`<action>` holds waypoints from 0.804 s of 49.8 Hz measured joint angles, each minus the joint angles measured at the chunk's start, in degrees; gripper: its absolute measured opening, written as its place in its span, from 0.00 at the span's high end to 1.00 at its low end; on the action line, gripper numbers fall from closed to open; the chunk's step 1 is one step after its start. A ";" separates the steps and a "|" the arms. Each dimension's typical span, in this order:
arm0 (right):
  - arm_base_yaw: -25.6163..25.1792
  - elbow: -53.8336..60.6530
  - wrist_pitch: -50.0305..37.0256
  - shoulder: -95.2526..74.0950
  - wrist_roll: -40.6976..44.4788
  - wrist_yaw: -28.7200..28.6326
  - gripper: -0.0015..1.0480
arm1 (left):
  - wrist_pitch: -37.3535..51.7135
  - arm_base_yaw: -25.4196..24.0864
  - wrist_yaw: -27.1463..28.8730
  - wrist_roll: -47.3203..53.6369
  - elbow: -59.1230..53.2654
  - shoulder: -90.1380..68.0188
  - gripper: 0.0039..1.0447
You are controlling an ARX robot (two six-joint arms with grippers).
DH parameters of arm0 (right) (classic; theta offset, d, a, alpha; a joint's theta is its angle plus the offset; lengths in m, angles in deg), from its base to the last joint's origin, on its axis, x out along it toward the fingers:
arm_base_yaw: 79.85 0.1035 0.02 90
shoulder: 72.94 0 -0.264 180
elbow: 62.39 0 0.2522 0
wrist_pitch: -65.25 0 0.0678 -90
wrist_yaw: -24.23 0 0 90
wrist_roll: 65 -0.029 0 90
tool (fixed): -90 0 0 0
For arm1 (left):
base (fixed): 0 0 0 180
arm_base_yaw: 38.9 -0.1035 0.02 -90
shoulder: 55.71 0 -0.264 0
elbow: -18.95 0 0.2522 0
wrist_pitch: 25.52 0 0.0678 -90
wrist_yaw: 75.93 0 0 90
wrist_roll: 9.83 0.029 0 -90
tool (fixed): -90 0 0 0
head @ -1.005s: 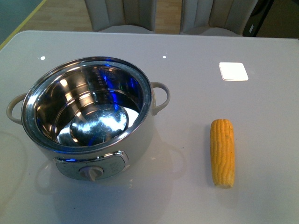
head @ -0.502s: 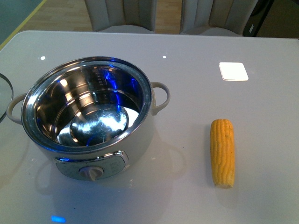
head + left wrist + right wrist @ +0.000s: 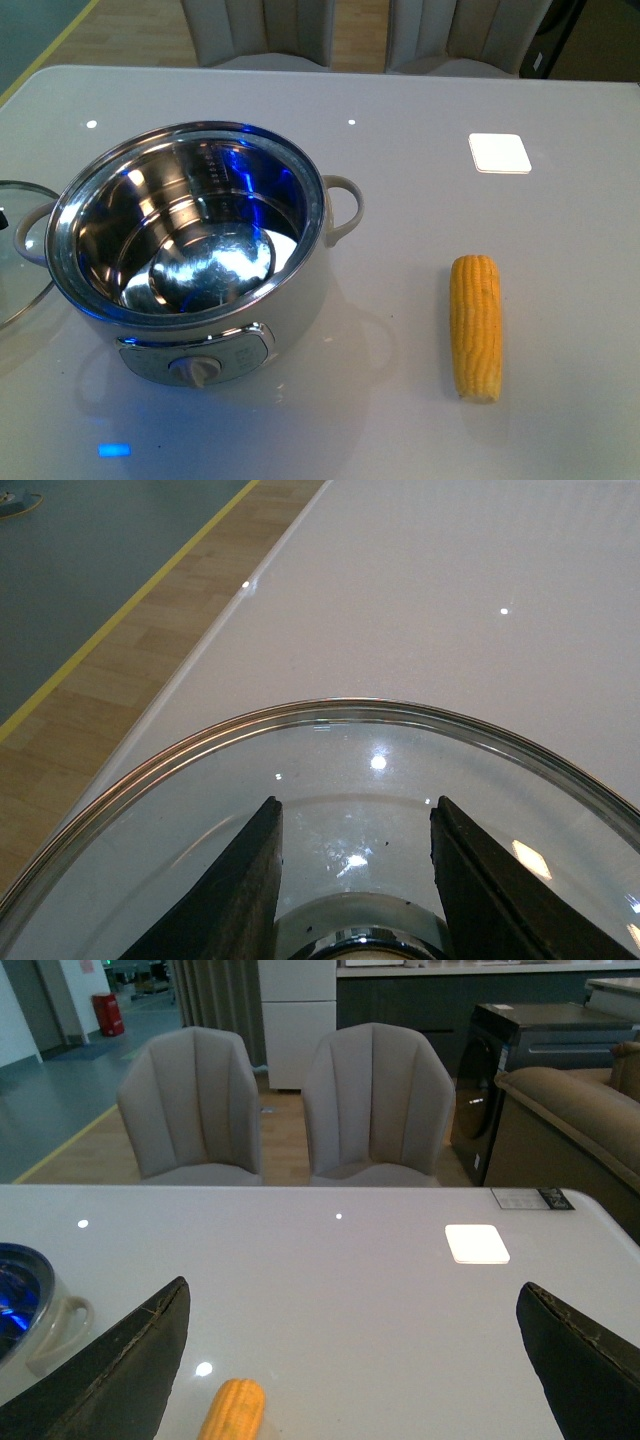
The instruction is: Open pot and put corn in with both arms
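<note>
The cream-white pot (image 3: 190, 250) stands open on the left of the table, its steel bowl empty; its side handle (image 3: 60, 1325) shows in the right wrist view. The glass lid (image 3: 22, 255) sits low at the far left edge, beside the pot. In the left wrist view my left gripper (image 3: 355, 825) is shut on the knob of the lid (image 3: 330, 770). The yellow corn (image 3: 476, 325) lies on the table to the right of the pot. My right gripper (image 3: 350, 1360) is open above the table, with the end of the corn (image 3: 233, 1410) showing at the bottom edge of its view.
A white square pad (image 3: 499, 153) lies at the back right of the table. Two grey chairs (image 3: 290, 1105) stand behind the far edge. The table's left edge (image 3: 200, 660) drops to wooden floor.
The glass lid has come into the front view from the left edge and moved further right and lower, next to the pot. Pot and corn have not moved.
</note>
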 joint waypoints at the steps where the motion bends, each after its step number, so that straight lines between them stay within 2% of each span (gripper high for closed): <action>1: 0.00 0.00 0.00 0.00 0.00 0.00 0.08 | 0.09 0.02 -0.04 -0.11 0.39 -0.57 0.62; 21: 0.00 0.00 0.00 0.00 0.00 0.00 0.08 | 0.31 0.07 -0.98 -1.90 2.60 -4.44 0.62; 23: 0.00 0.00 0.00 0.00 0.00 0.00 0.08 | 0.31 0.07 -1.05 -1.90 2.67 -4.48 0.57; 29: 0.00 0.00 0.00 0.00 0.00 0.00 0.08 | 0.77 0.07 -1.03 -1.92 2.95 -4.48 0.33; 32: 0.00 0.00 0.00 0.00 0.00 0.00 0.08 | 0.90 0.07 -1.01 -1.95 2.91 -4.42 0.26; 37: 0.00 0.00 0.00 0.00 0.00 0.00 0.08 | 0.96 -0.13 -0.94 -2.12 1.95 -2.78 0.06; 40: 0.00 0.00 0.00 0.00 0.00 0.00 0.08 | 0.96 -0.63 -0.92 -2.32 0.81 -0.50 0.06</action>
